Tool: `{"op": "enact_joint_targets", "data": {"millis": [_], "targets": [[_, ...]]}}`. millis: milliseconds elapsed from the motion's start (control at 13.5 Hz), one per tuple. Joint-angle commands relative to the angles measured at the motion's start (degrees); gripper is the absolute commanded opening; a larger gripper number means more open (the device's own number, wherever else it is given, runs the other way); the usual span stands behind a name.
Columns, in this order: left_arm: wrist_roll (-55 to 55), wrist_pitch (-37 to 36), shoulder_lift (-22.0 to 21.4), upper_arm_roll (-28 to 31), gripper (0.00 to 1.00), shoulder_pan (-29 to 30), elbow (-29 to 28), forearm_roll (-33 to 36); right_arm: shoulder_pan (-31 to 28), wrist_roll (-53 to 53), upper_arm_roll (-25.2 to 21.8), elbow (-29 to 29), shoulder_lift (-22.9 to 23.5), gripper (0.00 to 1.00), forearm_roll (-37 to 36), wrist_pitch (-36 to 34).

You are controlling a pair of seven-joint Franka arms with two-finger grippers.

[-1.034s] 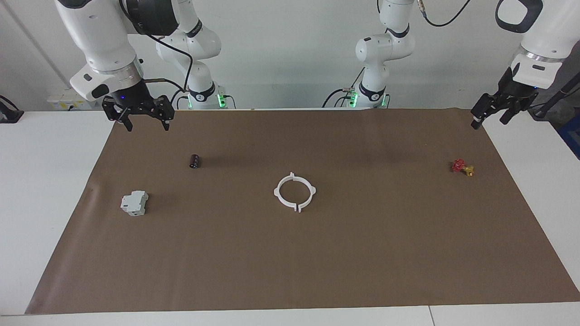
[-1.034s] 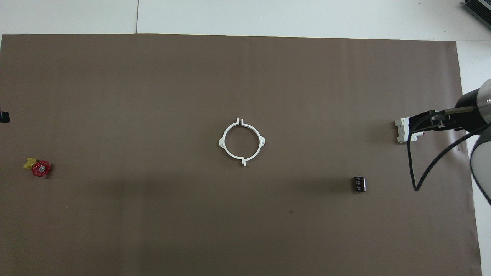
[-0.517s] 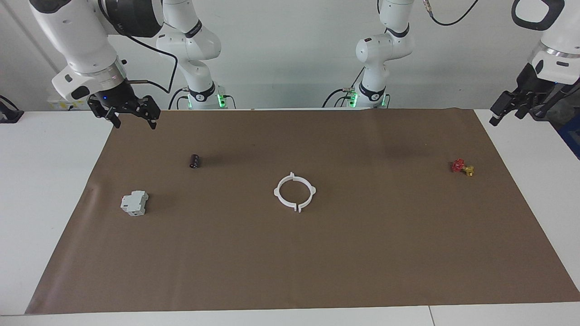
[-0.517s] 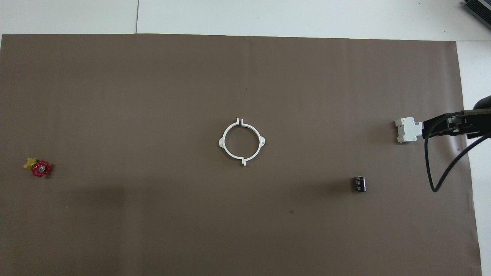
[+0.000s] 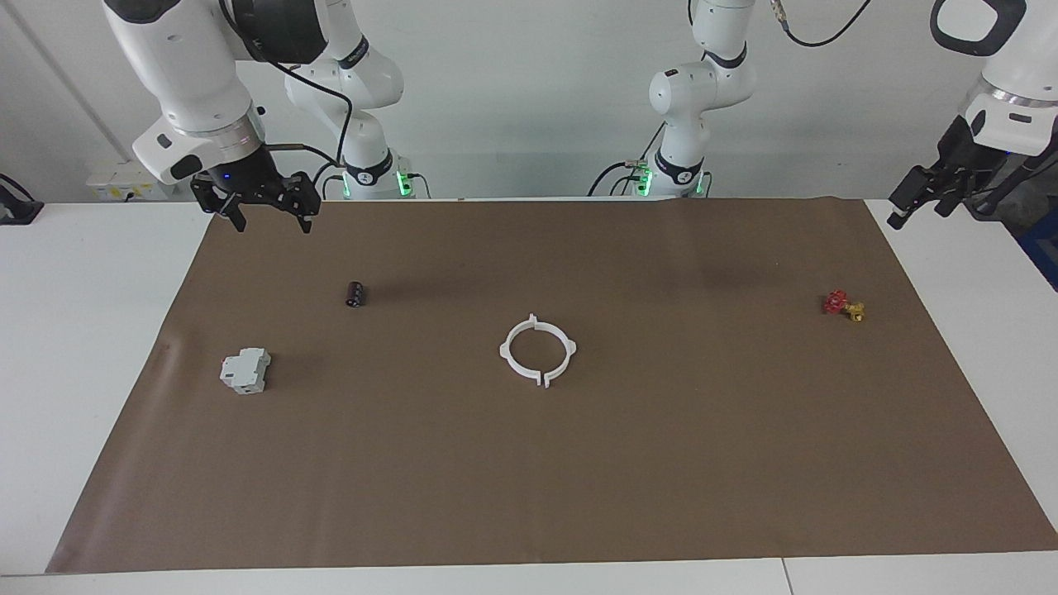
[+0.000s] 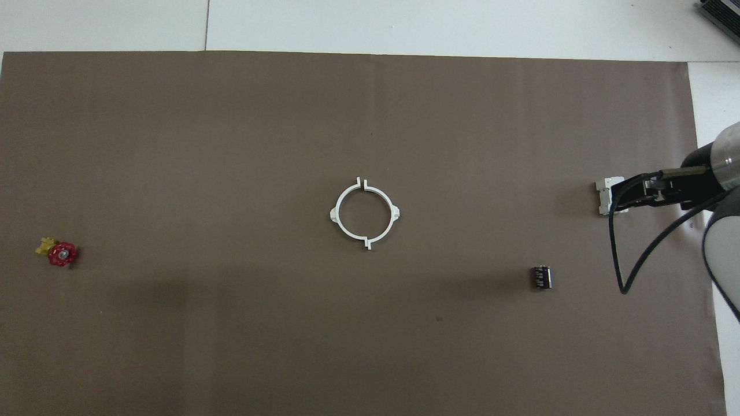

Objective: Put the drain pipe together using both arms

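The drain pipe point(image 5: 504, 351) lies flat in the middle of the brown mat. Its two white half-rings are set together as one ring, with end tabs meeting at two joins. It also shows in the overhead view point(image 6: 334, 215). My right gripper point(image 5: 273, 221) hangs open and empty over the mat near the grey-white block, above the dark cylinder's end of the table. My left gripper point(image 5: 917, 207) is open and empty, raised over the white table just off the mat's corner at the left arm's end. Neither gripper is close to the ring.
A small dark cylinder point(image 5: 355, 293) and a grey-white boxy block point(image 5: 245, 370) lie toward the right arm's end. A red and yellow valve piece point(image 5: 841, 304) lies toward the left arm's end. In the overhead view the right arm's wrist point(image 6: 694, 185) partly covers the block point(image 6: 605, 196).
My right gripper swung out toward the table's end, then came back over the mat. My left gripper moved off the mat's corner. The ring has not moved.
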Motion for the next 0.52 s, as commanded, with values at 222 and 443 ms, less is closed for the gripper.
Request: {"op": "enact_joint_targets", "data": {"millis": [222,443], "targets": [[-0.13,-0.94,-1.27,0.28,1.0,0.57,-1.06,0.69,-1.33,0.43,-0.53,0.03,-0.66,1.0,0.47,-0.99],[-0.13,-0.59,-1.27,0.1,1.0,-0.48,-0.97,0.69,-1.33,0.52,-0.53,1.08,-0.66,1.0,1.69,-2.21]]}}
